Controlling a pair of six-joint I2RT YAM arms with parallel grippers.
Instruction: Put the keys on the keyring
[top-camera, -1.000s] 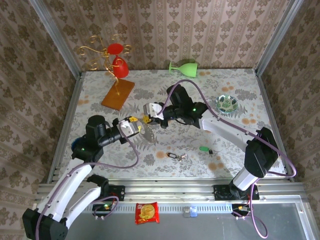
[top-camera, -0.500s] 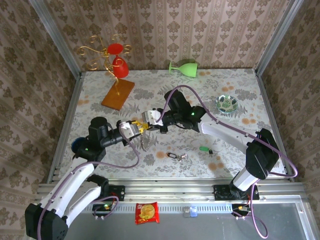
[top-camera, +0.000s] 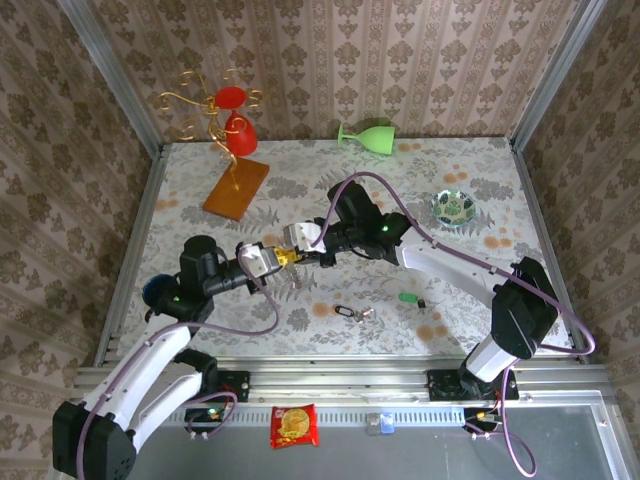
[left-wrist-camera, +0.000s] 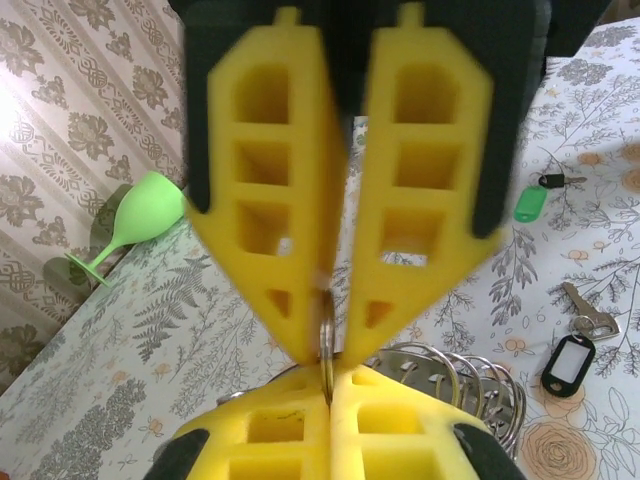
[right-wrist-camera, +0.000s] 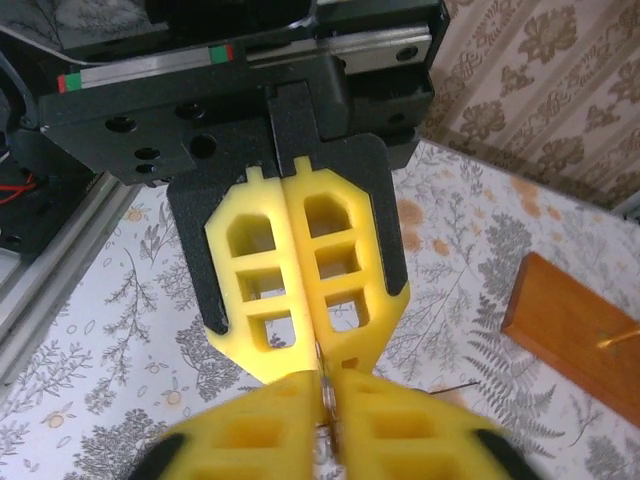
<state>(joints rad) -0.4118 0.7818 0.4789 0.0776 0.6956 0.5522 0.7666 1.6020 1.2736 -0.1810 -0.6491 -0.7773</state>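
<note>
Both grippers meet tip to tip over the middle of the table. My left gripper (top-camera: 282, 258) (left-wrist-camera: 328, 373) is shut on the edge of a thin metal ring of the keyring (left-wrist-camera: 326, 325) (top-camera: 292, 268). A bunch of silver rings (left-wrist-camera: 465, 378) hangs beside it. My right gripper (top-camera: 295, 250) (right-wrist-camera: 325, 388) faces the left one, its jaws parted a little with the same ring (right-wrist-camera: 322, 372) in the narrow gap. A green-headed key (top-camera: 408, 297) (left-wrist-camera: 530, 201) and a silver key with a dark head (top-camera: 346, 312) (left-wrist-camera: 572, 353) lie on the table, apart from both grippers.
A green goblet (top-camera: 368, 135) lies on its side at the back. A gold wire stand with a red goblet on a wooden base (top-camera: 236, 187) is at the back left. A patterned dish (top-camera: 455, 208) sits at the right. A snack packet (top-camera: 295, 424) lies below the table edge.
The left gripper has closed on the ring. The right gripper's jaws, shut before, have parted slightly. Both grippers have moved only a little.
</note>
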